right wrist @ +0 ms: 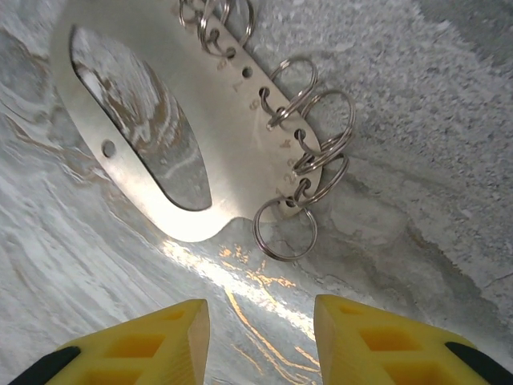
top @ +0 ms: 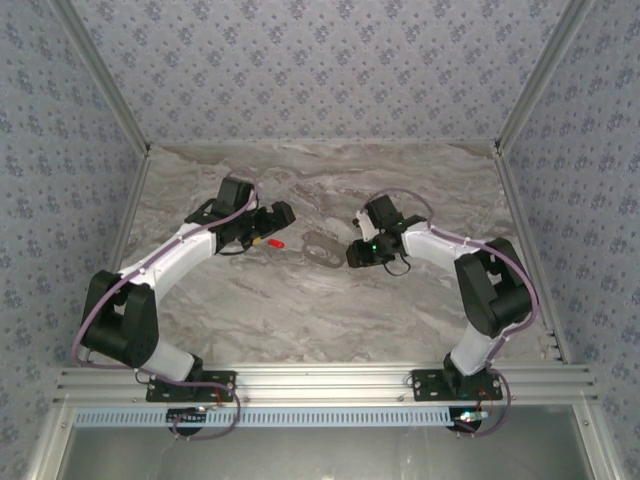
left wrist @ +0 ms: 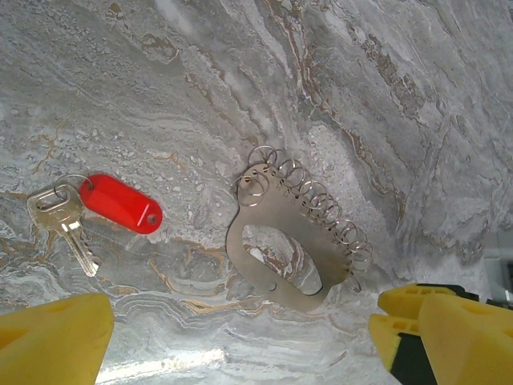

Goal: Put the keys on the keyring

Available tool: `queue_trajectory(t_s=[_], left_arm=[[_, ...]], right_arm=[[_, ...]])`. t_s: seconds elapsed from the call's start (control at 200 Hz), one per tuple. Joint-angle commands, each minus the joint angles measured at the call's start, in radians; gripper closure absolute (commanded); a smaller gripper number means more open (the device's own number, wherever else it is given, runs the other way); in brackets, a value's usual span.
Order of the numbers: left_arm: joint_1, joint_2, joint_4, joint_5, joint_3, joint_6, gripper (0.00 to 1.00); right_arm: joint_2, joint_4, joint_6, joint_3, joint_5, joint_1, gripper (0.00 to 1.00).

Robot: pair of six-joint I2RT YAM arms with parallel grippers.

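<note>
keyring (left wrist: 276, 210): flat, bare marble (left wrist: 160, 80) round every edge
keys (left wrist: 120, 204): left of keyring, apart
L gripper (left wrist: 248, 345): jaws wide, beside keyring
R gripper (right wrist: 260, 341): jaws part-open, empty, at keyring's end

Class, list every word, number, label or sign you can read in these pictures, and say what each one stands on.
No text reads clearly enough to quote.
Keyring: tiny stamped characters beside its row of holes, too small and blurred to read.
Red tag: no writing shows.
Keys: any stamping is too small to tell.
</note>
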Motion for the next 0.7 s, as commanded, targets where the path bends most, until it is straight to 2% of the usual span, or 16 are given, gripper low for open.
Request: queue_trajectory(t_s=[0.0, 0.695], left_arm=[[-0.005, -0.029, 0.005, 0.018, -0.004, 0.001, 0.02], [-0.006, -0.024, -0.005, 0.017, -0.001, 0.013, 0.02]], right_arm=[[0.03, -0.066, -0.075, 0.035, 0.108, 0.022, 0.59], [0.162, -0.087, -0.103, 0.152, 0.108, 0.033, 0.62]])
